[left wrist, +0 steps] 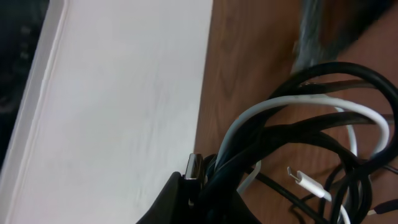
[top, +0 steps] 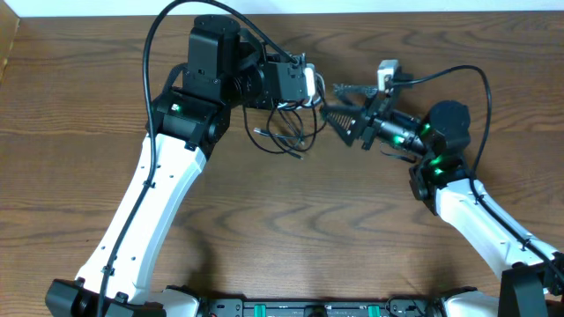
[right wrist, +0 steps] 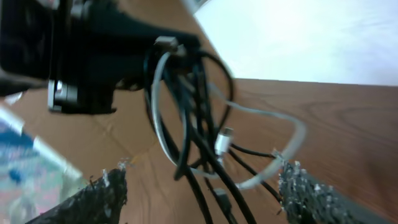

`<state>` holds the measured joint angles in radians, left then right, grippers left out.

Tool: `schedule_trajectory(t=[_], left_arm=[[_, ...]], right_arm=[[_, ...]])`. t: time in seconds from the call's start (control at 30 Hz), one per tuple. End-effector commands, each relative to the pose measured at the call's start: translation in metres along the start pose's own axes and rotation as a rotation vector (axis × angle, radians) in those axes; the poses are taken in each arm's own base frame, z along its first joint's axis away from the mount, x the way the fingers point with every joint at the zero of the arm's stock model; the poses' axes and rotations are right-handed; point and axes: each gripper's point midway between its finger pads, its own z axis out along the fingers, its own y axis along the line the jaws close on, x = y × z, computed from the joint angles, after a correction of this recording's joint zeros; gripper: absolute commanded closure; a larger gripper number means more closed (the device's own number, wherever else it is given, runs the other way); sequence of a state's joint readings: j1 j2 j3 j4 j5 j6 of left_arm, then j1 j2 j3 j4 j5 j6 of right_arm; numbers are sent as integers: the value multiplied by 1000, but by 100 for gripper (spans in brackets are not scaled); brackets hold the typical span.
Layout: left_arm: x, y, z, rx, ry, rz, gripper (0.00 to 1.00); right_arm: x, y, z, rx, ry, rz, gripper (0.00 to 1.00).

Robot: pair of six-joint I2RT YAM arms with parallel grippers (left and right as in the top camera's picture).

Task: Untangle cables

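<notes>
Near the far edge of the table (top: 264, 220), left pincer (top: 317, 87) pinches the cables (top: 284, 134); right pincer (top: 330, 100) gapes wide beside them.

Robot arms: two, your left arm (top: 150, 189) and your right arm (top: 467, 207).
Grippers: two, one on each arm, the left gripper (top: 315, 88) and the right gripper (top: 335, 106).
Right gripper fingers: two, rough-surfaced fingers (right wrist: 99, 196) at either side of its wrist view.
Cables: one tangled bundle of cables (top: 284, 132).
Black wires: at least three black wires (left wrist: 323, 134); they overlap too much for you to get an exact count.
White wire: one white wire (left wrist: 298, 102).
Plugs: two clear in your left wrist view, a white silver-tipped plug (left wrist: 306, 184) and a metal plug (left wrist: 194, 168).
Table: one wooden table (top: 291, 229).
</notes>
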<state>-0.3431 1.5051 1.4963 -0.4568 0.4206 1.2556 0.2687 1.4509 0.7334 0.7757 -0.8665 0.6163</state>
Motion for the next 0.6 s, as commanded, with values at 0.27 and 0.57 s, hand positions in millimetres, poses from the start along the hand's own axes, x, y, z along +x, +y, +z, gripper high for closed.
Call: schedule_trajectory(t=[0.27,0.57], left_arm=[[-48,-14,-8,91,-228,2,93],[-63,-32,-5,149,-247,6,92]], right_arm=[[-1,-6,10,74,-38,-106,47],[-7,-16,8,127,-71,-105,99]])
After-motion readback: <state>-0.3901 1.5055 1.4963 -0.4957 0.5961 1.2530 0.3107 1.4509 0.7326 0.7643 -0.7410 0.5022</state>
